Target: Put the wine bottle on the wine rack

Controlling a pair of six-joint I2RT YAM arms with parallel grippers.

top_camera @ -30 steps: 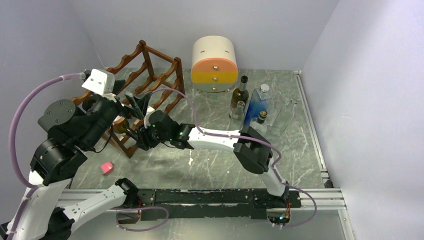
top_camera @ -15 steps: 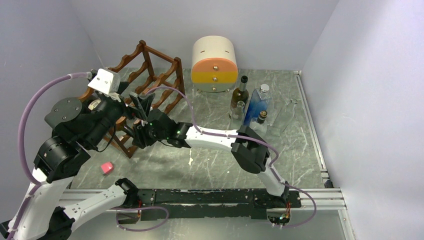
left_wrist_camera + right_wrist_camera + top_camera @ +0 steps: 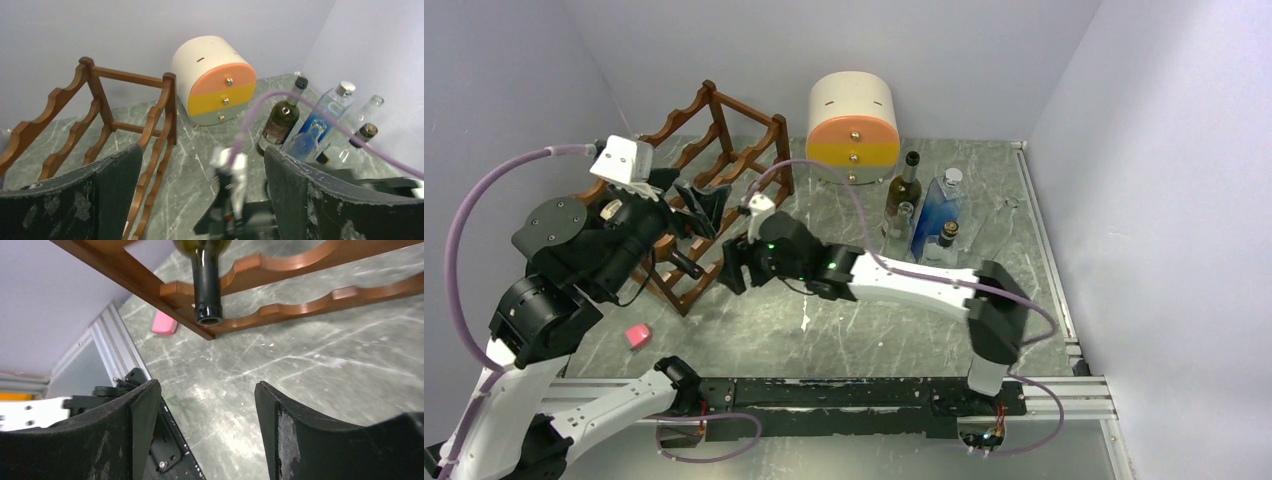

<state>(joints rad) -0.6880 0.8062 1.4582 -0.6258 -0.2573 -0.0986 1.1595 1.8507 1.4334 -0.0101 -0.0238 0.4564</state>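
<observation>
A small pink block lies on the marble worktop at near left. Just beyond it, the right fingers stand parted with nothing between them, short of the mouth of the wine bottle. The bottle lies in the wine rack, its neck resting in a scallop of a rail, probably a low tier. Above the rack, the left fingers are spread wide and empty. Farther back stands a cream-and-orange drawer box, with a cluster of bottles to its right.
</observation>
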